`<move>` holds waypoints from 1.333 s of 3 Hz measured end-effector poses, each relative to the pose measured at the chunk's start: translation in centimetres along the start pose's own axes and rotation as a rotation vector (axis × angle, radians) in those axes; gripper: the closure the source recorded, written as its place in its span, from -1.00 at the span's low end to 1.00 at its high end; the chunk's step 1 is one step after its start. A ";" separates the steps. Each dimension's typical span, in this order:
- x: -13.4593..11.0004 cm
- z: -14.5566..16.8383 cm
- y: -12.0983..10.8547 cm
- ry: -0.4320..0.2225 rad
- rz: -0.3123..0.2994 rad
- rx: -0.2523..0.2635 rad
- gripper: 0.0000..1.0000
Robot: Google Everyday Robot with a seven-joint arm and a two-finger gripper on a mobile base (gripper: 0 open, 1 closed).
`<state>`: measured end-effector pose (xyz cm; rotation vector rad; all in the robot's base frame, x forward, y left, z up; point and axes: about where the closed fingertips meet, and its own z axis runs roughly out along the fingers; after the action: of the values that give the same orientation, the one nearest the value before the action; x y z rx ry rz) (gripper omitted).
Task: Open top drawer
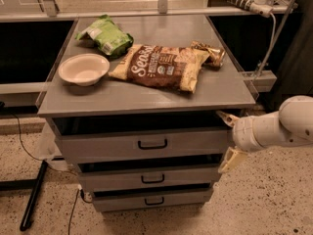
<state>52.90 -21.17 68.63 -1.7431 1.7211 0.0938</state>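
The top drawer (112, 146) is the widest grey drawer of three under the grey cabinet top, with a small black loop handle (152, 144) at the middle of its front. It stands pulled out a little, with a dark gap above its front. My gripper (228, 140) is at the drawer's right end, on a white arm coming in from the right. Its two pale fingers (231, 159) are spread apart, one high and one low, holding nothing. It is well right of the handle.
On the cabinet top (225, 94) lie a white bowl (83, 68), a green bag (105, 35), a brown chip bag (161, 66) and a small brown packet (209, 53). Two narrower drawers (151, 178) sit below. A black cable (19, 131) and a black bar lie on the speckled floor at left.
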 end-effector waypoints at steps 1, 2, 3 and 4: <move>0.7 1.2 -1.1 -0.012 -0.001 0.017 -1.00; 0.7 2.3 -1.6 -0.027 -0.007 0.016 -1.00; 0.6 3.5 -1.5 -0.053 -0.001 -0.014 -1.00; 1.7 5.8 -2.4 -0.059 0.001 -0.079 -1.00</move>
<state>57.56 -19.99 64.30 -1.7781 1.6967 0.2145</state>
